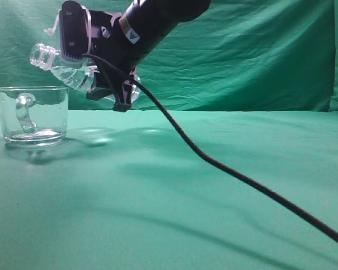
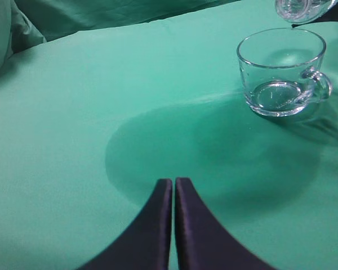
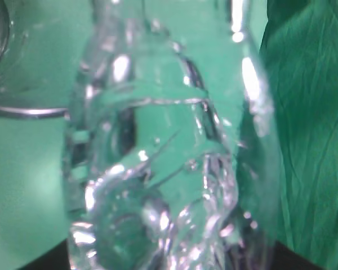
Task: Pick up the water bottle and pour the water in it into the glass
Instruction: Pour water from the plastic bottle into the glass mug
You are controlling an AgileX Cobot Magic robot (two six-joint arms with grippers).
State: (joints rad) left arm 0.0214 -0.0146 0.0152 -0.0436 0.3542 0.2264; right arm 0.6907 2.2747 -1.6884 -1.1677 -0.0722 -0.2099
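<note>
The water bottle [image 1: 65, 68] is held nearly on its side, its open threaded neck pointing left, just above and right of the glass [image 1: 36, 115]. My right gripper [image 1: 104, 84] is shut on the bottle's ribbed body. In the right wrist view the bottle [image 3: 163, 157] fills the frame, with a water surface line inside it. The glass is a clear mug with a looped handle, upright on the green cloth; in the left wrist view [image 2: 281, 73] it looks empty, with the bottle's mouth [image 2: 298, 8] over its far rim. My left gripper [image 2: 174, 183] is shut and empty, well above the cloth.
A green cloth [image 1: 214, 185] covers the table and a green drape hangs behind. The right arm's black cable [image 1: 236, 174] trails across the cloth to the lower right. The glass's rim also shows at the left edge of the right wrist view [image 3: 22, 111].
</note>
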